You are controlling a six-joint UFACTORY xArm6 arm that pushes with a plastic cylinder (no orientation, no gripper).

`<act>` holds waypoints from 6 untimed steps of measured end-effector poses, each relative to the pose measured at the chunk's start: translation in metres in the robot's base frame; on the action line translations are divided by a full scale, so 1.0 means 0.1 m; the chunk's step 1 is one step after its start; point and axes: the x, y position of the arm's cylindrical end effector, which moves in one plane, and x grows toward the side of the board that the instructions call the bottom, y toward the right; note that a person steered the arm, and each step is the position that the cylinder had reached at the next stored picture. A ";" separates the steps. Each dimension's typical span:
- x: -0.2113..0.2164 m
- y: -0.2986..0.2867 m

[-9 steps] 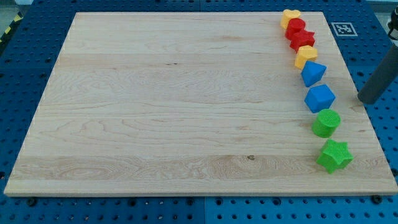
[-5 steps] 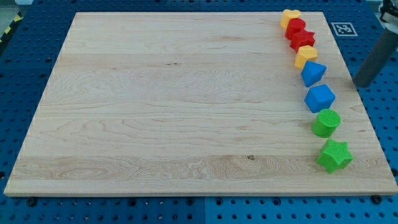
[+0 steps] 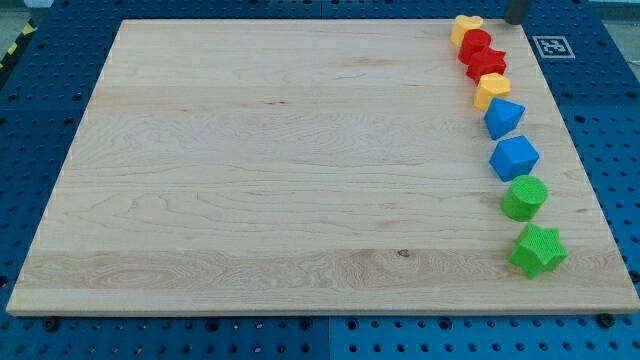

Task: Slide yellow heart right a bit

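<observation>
Table [image 3: 250,160] fills the view. Blocks run down its 3 o'clock edge: green star [image 3: 538,250], green cylinder [image 3: 524,197], two blue blocks [image 3: 514,157], small yellow block [image 3: 491,91], red star [image 3: 486,64]. Yellow heart [image 3: 465,27] sits at 1 o'clock, top of column, touching a red block [image 3: 476,43]. My tip [image 3: 516,21] is just right of the heart, apart; nothing held.

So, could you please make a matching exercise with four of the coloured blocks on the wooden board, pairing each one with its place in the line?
Column 1:
1. yellow heart-shaped block
2. green star-shaped block
3. blue pointed block
4. green round cylinder block

Column 2:
A. nearest the view's bottom
B. directly above the green star
C. nearest the view's top, left of my tip
D. just below the lower yellow block

Pairs: 1-C, 2-A, 3-D, 4-B
</observation>
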 end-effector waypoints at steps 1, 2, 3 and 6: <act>0.00 -0.35; 0.00 -0.67; 0.10 -0.91; 0.42 -0.90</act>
